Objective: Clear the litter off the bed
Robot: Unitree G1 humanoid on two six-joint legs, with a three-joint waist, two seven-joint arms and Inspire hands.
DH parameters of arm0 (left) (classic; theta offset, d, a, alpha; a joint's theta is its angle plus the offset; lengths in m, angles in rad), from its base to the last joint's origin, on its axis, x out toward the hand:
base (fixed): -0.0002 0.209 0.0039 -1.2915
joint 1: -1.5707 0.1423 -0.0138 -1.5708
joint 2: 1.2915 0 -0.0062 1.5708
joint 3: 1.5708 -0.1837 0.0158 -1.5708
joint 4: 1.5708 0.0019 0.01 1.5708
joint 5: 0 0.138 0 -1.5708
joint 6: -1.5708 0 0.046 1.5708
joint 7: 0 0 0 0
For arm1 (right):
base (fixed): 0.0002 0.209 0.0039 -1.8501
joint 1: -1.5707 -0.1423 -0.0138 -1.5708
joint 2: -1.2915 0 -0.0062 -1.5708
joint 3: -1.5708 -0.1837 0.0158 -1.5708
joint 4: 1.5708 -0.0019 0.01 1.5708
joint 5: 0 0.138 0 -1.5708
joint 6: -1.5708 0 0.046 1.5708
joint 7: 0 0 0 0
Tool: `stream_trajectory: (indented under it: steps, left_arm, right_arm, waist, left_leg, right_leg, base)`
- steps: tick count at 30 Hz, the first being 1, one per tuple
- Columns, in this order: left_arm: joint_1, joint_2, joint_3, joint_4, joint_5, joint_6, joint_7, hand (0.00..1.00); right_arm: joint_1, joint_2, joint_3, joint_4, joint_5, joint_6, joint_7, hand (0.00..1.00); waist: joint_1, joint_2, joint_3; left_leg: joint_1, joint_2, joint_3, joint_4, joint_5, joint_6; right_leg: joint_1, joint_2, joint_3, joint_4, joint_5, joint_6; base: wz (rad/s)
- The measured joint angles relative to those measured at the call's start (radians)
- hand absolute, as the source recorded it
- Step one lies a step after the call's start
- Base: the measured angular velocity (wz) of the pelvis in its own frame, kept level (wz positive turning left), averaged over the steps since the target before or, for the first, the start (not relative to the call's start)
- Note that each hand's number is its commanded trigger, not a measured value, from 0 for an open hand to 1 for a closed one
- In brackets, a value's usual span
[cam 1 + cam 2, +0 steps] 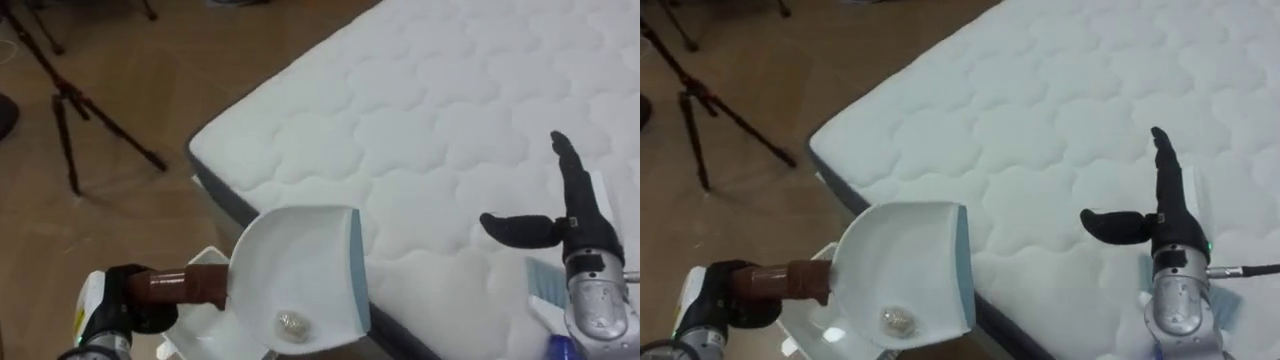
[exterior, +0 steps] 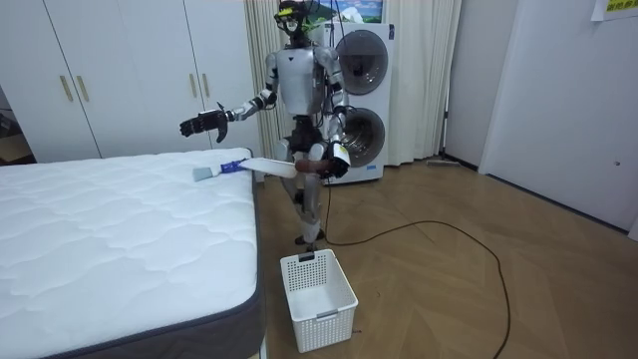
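Dustpan (image 1: 300,260) nearest, one, with one small crumpled scrap (image 1: 292,322) inside.
Left hand (image 1: 125,298): fingers wrapped round the dustpan's brown handle, pan held off the corner of the bed (image 1: 420,110). Right hand (image 1: 575,225): fingers straight, thumb wide, holding nothing, above the bed. One brush (image 1: 545,285) on the bed beneath it. One white basket (image 2: 317,289) on the floor.

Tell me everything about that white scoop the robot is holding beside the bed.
The dustpan is a white scoop that looks like plastic, with a grey-blue strip along its front lip and a brown handle. The robot's left hand is curled round that handle and holds the pan in the air near the corner of the mattress, lip toward the bed. Whether the lip touches the mattress edge cannot be told. A small crumpled, shiny-looking ball lies inside it.
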Motion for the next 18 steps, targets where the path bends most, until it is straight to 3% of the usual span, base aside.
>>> stream_trajectory:
  steps: [2,3,4,5,6,7,8,9,10,11,13,14,15,16,17,18]
  left_arm:
    - [0.0,0.001,0.009,0.001,-0.001,0.0,0.001,1.0]
    - [0.003,0.009,0.008,0.001,0.001,0.0,0.001,1.0]
    - [0.004,0.012,0.008,-0.001,0.001,-0.001,0.001,1.0]
    - [0.004,0.011,0.007,-0.004,0.001,-0.001,0.001,1.0]
    - [0.0,0.012,0.006,-0.01,0.0,-0.001,0.0,1.0]
    - [-0.004,0.01,0.006,-0.012,0.002,0.0,-0.003,1.0]
    - [-0.004,0.008,0.004,-0.014,0.006,0.0,-0.005,1.0]
    - [-0.004,0.008,0.004,-0.022,0.013,0.001,-0.008,1.0]
    - [-0.004,0.008,0.007,-0.034,0.014,0.001,-0.008,1.0]
    - [-0.004,0.01,0.008,-0.039,0.014,0.0,-0.008,1.0]
    - [-0.015,0.02,0.007,-0.039,0.012,0.0,-0.008,1.0]
    - [-0.017,0.022,0.007,-0.039,0.009,0.0,-0.009,1.0]
    - [-0.018,0.032,0.007,-0.04,0.008,0.0,-0.015,1.0]
    - [-0.008,0.035,0.007,-0.041,0.008,0.001,-0.025,1.0]
    - [-0.002,0.037,0.008,-0.047,0.008,0.001,-0.028,1.0]
    - [-0.001,0.039,0.009,-0.055,0.01,0.002,-0.029,1.0]
  right_arm:
    - [0.0,0.024,0.009,-0.002,0.002,0.0,0.007,0.0]
    - [0.013,0.044,0.008,-0.003,0.002,0.0,0.011,0.0]
    - [0.031,0.049,0.008,-0.01,0.002,0.001,0.013,0.0]
    - [0.033,0.048,0.007,-0.013,0.001,0.004,0.013,0.0]
    - [0.031,0.051,0.005,-0.016,0.001,0.009,0.013,0.0]
    - [0.031,0.051,0.005,-0.017,0.0,0.012,0.016,0.0]
    - [0.033,0.05,0.005,-0.017,-0.001,0.012,0.016,0.0]
    - [0.036,0.051,0.005,-0.018,-0.002,0.013,0.016,0.0]
    - [0.036,0.051,0.005,-0.018,-0.011,0.013,0.016,0.0]
    - [0.037,0.051,0.005,-0.018,-0.024,0.014,0.015,0.0]
    - [0.036,0.053,0.007,-0.018,-0.033,0.016,-0.001,0.0]
    - [0.035,0.054,0.007,-0.018,-0.033,0.016,-0.003,0.0]
    - [0.035,0.056,0.007,-0.018,-0.033,0.016,-0.004,0.0]
    - [0.045,0.056,0.007,-0.016,-0.033,0.017,-0.004,0.0]
    - [0.048,0.056,0.006,-0.016,-0.033,0.017,-0.004,0.0]
    - [0.045,0.055,0.006,-0.016,-0.033,0.016,-0.002,0.0]
  waist:
    - [0.008,-0.014,0.008]
    - [0.01,-0.02,0.0064]
    - [0.024,-0.016,-0.0013]
    - [0.026,-0.016,-0.0002]
    - [0.026,-0.023,-0.0033]
    - [0.024,-0.038,-0.006]
    - [0.023,-0.038,-0.0064]
    - [0.024,-0.03,-0.003]
    - [0.027,-0.018,0.0034]
    - [0.026,-0.01,0.0061]
    - [0.005,-0.001,0.0081]
    - [-0.003,-0.003,0.0075]
    - [-0.025,-0.019,0.0078]
    - [-0.034,-0.015,0.0055]
    - [-0.034,-0.025,-0.0049]
    - [-0.023,-0.026,-0.0043]
  left_leg:
    - [-0.033,0.049,0.049,0.145,-0.081,-0.033]
    - [-0.044,0.114,0.075,0.289,-0.142,-0.056]
    - [-0.033,0.163,0.064,0.332,-0.194,-0.091]
    - [-0.03,0.157,0.056,0.32,-0.205,-0.082]
    - [-0.024,0.13,0.032,0.281,-0.221,-0.042]
    - [-0.019,0.105,0.017,0.247,-0.204,-0.031]
    - [-0.011,0.093,0.009,0.225,-0.194,-0.026]
    - [0.01,0.077,-0.012,0.176,-0.171,-0.02]
    - [0.035,0.068,-0.032,0.126,-0.149,-0.018]
    - [0.047,0.064,-0.049,0.101,-0.137,-0.018]
    - [0.086,0.033,-0.131,0.023,-0.089,-0.017]
    - [0.091,0.023,-0.158,0.017,-0.083,-0.019]
    - [0.101,0.0,-0.2,0.01,-0.076,-0.022]
    - [0.108,-0.009,-0.254,0.006,-0.075,-0.029]
    - [0.107,-0.011,-0.269,0.005,-0.076,-0.036]
    - [0.104,-0.013,-0.297,0.005,-0.075,-0.045]
  right_leg:
    - [0.02,0.003,-0.043,-0.002,-0.028,0.002]
    - [0.04,0.002,-0.057,0.012,-0.051,0.003]
    - [0.043,0.0,-0.06,0.041,-0.066,0.021]
    - [0.042,-0.004,-0.057,0.061,-0.073,0.03]
    - [0.029,-0.011,-0.046,0.093,-0.084,0.042]
    - [0.005,-0.017,-0.01,0.112,-0.078,0.044]
    - [-0.01,-0.021,0.023,0.129,-0.07,0.036]
    - [-0.038,-0.023,0.102,0.149,-0.063,0.024]
    - [-0.076,-0.018,0.173,0.152,-0.062,0.023]
    - [-0.099,-0.014,0.2,0.153,-0.06,0.02]
    - [-0.187,-0.014,0.319,0.148,-0.018,0.022]
    - [-0.202,-0.017,0.343,0.146,0.009,0.027]
    - [-0.213,-0.038,0.374,0.116,0.101,0.038]
    - [-0.197,-0.038,0.377,0.114,0.121,0.036]
    - [-0.184,-0.033,0.382,0.102,0.12,0.038]
    - [-0.166,-0.023,0.379,0.074,0.117,0.039]
  base:
    - [0.28]
    - [0.21]
    - [0.23]
    - [0.19]
    - [0.28]
    - [0.32]
    - [0.43]
    - [0.46]
    - [0.51]
    - [0.72]
    - [1.13]
    - [1.41]
    - [1.45]
    - [1.36]
    - [0.99]
    - [0.73]
